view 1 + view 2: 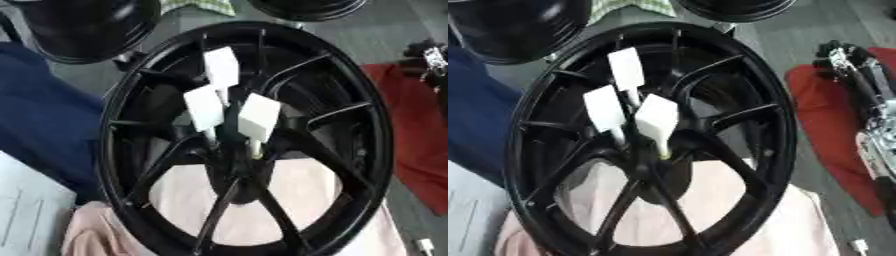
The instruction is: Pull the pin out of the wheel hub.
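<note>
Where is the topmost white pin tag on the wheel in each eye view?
Left eye view: topmost white tag sits just left of centre, upper part of the wheel.
Right eye view: the same tag lies further left, upper part.
Shared landmark: the wheel hub below the three tags.

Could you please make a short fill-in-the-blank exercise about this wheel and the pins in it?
1. The wheel is ____ in colour.
2. ____ white-topped pins stand at its hub.
3. Under the wheel lies a pale ____ cloth.
4. The robot's right hand shows over a ____ cloth.

Missing words: black; three; pink; red
</note>
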### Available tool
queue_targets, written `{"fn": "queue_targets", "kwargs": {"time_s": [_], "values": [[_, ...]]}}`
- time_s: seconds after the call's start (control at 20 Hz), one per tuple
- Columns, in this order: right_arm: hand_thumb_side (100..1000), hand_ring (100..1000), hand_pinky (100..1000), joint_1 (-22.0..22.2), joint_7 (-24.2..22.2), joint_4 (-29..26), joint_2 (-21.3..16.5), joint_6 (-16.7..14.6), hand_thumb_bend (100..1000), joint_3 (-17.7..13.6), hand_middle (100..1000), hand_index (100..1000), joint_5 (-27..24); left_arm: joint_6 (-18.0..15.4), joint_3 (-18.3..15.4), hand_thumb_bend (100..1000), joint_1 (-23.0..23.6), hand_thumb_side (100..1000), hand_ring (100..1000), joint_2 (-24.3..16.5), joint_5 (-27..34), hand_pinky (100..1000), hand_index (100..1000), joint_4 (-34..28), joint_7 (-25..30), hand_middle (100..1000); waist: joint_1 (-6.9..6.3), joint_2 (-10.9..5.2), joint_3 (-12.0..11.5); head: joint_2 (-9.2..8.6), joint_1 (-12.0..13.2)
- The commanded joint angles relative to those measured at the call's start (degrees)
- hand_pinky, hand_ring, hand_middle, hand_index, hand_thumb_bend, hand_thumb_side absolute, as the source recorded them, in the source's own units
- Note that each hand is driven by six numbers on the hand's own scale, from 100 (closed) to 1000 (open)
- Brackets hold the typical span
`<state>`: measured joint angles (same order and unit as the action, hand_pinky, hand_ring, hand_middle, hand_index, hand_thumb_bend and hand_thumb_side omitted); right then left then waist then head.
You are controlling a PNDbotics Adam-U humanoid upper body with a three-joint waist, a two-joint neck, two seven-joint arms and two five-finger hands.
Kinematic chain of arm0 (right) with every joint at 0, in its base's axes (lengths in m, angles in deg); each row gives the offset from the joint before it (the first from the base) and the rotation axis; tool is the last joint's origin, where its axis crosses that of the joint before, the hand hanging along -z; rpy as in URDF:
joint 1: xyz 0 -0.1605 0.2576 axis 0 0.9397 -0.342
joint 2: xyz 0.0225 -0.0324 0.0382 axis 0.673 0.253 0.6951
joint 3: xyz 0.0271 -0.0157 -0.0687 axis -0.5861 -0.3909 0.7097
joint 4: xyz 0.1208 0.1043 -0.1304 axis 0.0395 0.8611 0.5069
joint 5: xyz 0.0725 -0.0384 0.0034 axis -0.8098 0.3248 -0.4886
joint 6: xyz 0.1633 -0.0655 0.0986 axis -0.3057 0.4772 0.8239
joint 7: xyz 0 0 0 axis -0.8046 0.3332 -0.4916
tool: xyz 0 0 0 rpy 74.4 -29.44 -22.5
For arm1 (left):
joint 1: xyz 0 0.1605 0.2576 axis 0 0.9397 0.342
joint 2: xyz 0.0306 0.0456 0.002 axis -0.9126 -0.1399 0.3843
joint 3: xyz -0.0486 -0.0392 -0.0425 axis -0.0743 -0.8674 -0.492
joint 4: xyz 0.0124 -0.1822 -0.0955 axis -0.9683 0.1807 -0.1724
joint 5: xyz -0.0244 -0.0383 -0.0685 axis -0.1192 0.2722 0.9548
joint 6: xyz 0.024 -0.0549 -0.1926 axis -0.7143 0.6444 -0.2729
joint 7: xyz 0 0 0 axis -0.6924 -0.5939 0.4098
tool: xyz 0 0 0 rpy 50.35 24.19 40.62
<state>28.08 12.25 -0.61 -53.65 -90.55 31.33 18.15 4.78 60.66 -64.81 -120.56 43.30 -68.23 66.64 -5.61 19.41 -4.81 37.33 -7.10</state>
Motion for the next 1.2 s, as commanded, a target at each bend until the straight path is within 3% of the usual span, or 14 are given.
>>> {"fn": "queue_targets", "kwargs": {"time_s": [0.05,0.55,1.2], "values": [[648,725,754,-0.56,-0.04,-0.79,-2.13,0.13,100,-0.46,683,714,0.10,-0.22,2.13,661,-2.30,476,691,-2.32,-2.19,722,757,-0.56,5.10,603,0.14,-1.41,0.00,-0.32,0.25],[660,724,753,-0.56,-0.49,-0.39,-2.23,0.46,100,0.04,682,713,0.29,2.78,12.04,653,-10.60,462,706,0.64,-7.17,733,769,-0.56,17.99,618,-0.33,-1.05,-0.28,-0.21,0.55],[669,723,752,-0.37,-0.66,-0.17,-2.25,0.58,100,0.28,682,713,0.42,3.37,19.60,665,-16.37,445,703,4.33,-8.89,731,772,-0.56,24.41,616,-0.46,-0.73,-0.57,-0.68,0.75]]}}
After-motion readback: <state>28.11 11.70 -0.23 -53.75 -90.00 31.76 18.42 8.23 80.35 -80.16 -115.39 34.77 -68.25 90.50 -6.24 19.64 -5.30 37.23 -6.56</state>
